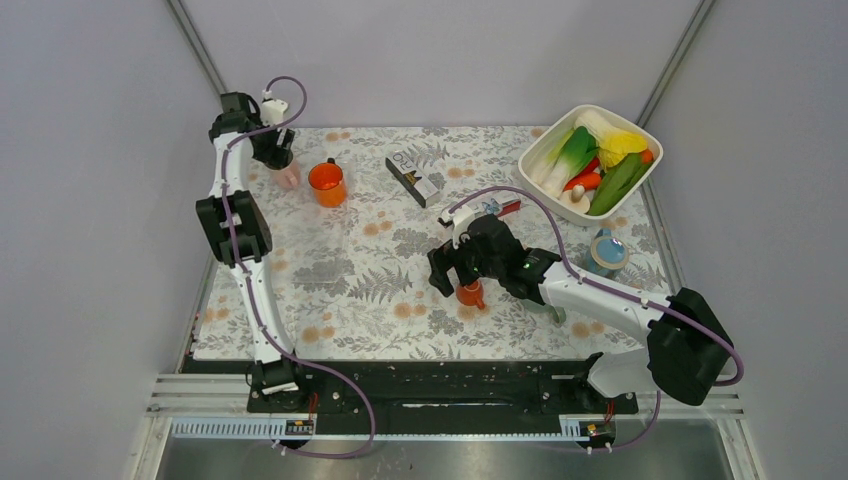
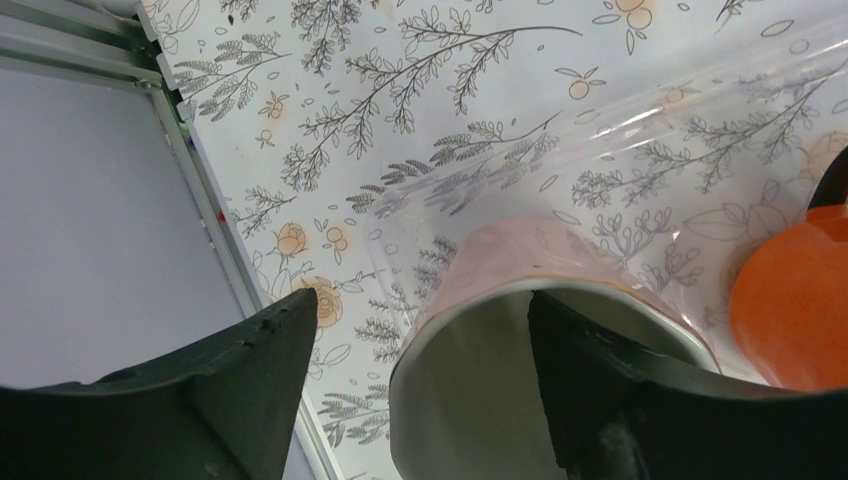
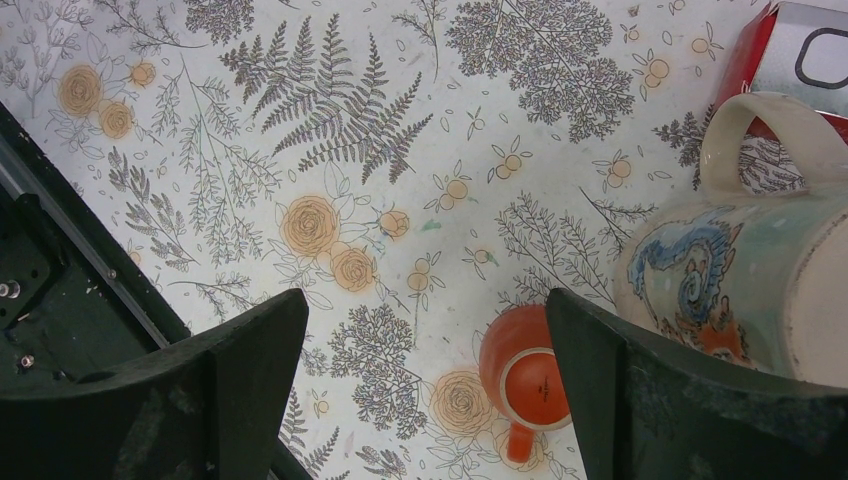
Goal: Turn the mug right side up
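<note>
The right tool (image 3: pixel 425 305) hangs, jaws spread wide, above the small orange mug (image 3: pixel 525 380), which sits upside down on the desk (image 3: pixel 400 150) (flat bottom facing up). At the far left, the left tool (image 2: pixel 420 300), jaws also apart, straddles the rim of an upright pink mug (image 2: pixel 520 260).

The left arm (image 1: pixel 245 285) and right arm (image 1: pixel 600 298) share one build: slim white links joined by bulky black joint housings. A thin purple cable (image 1: pixel 500 188) runs along each arm, looping free in places. Both rise from a black base rail (image 1: pixel 440 384). A small green light (image 1: pixel 524 266) glows on the right arm's wrist block. The left gripper (image 2: pixel 420 305) and right gripper (image 3: pixel 428 300) carry matte black, wedge-shaped fingers (image 3: pixel 250 390). What may be silver screws (image 3: pixel 8 290) dot the base plate.
</note>
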`<state>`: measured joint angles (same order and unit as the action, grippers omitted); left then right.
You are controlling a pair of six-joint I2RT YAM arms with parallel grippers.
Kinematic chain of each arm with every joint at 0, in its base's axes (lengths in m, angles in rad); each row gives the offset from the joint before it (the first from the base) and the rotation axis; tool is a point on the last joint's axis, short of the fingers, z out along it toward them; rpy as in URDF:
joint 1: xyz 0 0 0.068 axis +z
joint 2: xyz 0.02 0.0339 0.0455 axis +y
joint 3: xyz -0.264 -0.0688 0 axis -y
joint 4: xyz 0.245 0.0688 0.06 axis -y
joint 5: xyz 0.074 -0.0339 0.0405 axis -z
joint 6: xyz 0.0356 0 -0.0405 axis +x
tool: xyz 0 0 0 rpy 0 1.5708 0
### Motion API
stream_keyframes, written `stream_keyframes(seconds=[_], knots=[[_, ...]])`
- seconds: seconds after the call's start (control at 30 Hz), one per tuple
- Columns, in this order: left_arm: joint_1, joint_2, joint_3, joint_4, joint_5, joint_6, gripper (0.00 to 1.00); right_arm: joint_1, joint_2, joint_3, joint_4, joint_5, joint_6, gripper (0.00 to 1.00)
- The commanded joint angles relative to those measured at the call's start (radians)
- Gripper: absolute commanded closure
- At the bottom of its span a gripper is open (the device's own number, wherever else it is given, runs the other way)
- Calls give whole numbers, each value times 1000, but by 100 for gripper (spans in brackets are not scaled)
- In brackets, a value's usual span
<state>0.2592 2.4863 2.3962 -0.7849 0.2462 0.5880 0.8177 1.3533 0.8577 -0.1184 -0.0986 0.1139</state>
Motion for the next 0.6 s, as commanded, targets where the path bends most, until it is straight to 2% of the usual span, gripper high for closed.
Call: stream_keyframes(seconds=[0.0, 0.23, 0.43, 0.57], knots=[[4, -125, -9, 65, -3, -3, 17, -6, 0, 9, 8, -20, 14, 1], [4, -198, -53, 72, 15, 11, 13, -6, 2, 9, 6, -34, 20, 2], [3, -219, -67, 39, 21, 2, 13, -6, -14, -2, 5, -36, 24, 2], [-39, -353, -201, 43, 106, -26, 15, -6, -18, -5, 5, -34, 23, 2]])
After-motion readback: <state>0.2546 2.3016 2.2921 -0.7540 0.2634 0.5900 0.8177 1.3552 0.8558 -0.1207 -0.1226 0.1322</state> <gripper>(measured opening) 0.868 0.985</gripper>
